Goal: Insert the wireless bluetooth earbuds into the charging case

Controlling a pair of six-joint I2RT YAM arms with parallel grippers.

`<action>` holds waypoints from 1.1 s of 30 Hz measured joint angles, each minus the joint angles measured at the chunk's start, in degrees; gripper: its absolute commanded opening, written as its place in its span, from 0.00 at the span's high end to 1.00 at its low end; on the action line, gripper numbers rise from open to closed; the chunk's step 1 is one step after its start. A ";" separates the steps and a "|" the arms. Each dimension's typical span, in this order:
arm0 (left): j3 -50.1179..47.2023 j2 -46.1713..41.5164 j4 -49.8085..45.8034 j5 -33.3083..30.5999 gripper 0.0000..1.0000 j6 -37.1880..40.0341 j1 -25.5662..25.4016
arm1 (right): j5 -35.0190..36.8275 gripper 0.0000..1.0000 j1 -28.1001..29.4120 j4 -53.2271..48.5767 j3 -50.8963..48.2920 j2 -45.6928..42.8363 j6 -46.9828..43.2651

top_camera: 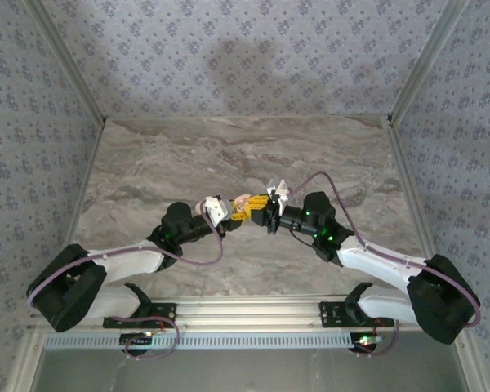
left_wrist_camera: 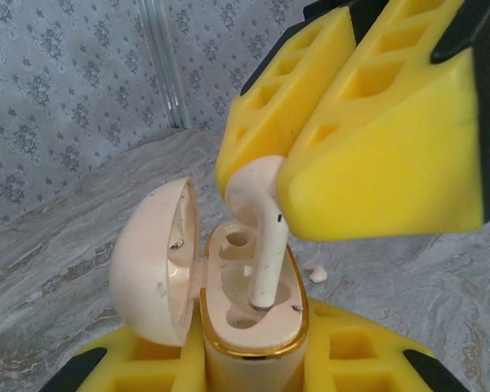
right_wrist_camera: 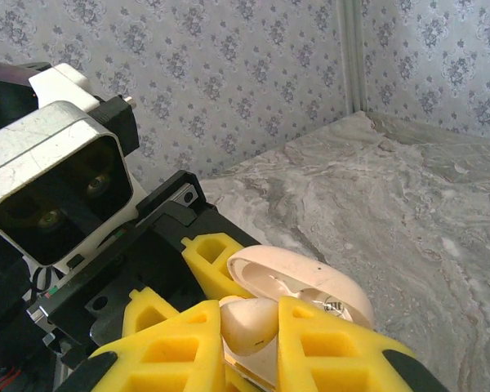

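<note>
The cream-peach charging case stands upright between the yellow fingers of my left gripper, which is shut on it. Its lid hangs open to the left. My right gripper comes down from the upper right, shut on one white earbud. The stem tip of that earbud sits at the mouth of the near hollow, and the far hollow is empty. In the right wrist view my right gripper pinches the earbud's head in front of the open lid. From above, both grippers meet at the case.
A tiny white bit lies on the marble table just beyond the case. The left wrist's camera housing sits close behind the case. Patterned walls close in the table on three sides.
</note>
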 measured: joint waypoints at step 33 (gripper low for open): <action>0.00 -0.55 -0.70 0.83 0.87 0.07 0.00 | -0.94 0.65 0.37 -1.09 1.60 1.95 -0.68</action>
